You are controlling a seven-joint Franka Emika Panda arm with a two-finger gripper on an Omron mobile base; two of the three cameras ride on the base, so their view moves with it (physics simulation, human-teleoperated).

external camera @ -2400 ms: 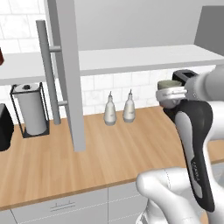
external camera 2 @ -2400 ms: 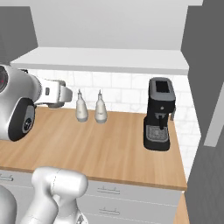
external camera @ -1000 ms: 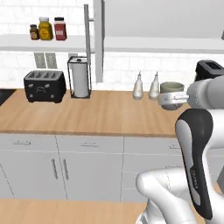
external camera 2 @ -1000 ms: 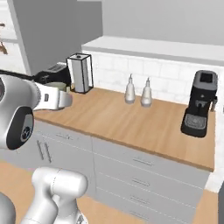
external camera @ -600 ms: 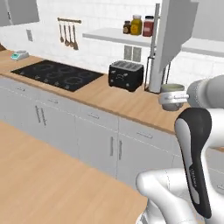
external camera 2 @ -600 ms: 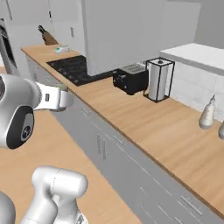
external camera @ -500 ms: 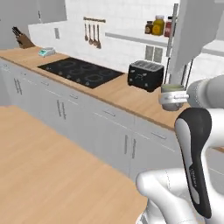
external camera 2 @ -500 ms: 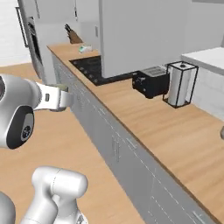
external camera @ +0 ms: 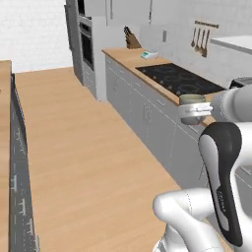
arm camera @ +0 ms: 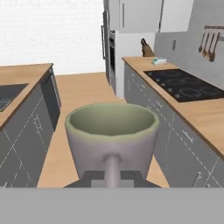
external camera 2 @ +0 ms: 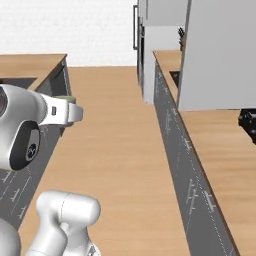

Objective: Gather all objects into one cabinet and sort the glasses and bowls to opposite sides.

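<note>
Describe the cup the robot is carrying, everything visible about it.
The cup is taupe-grey, tapered, with a greenish inside and rim, and looks empty. In the hand view something like a stub handle faces the camera. It stands upright, held in the gripper in mid-air, above the wooden floor beside the counter. Nothing else touches it.

One grey-olive cup point(arm camera: 112, 138) sits upright, mouth open upward, greenish inside showing, walls tapering down. From the left base view the cup point(external camera: 192, 108) hangs in the air beside the counter.
</note>
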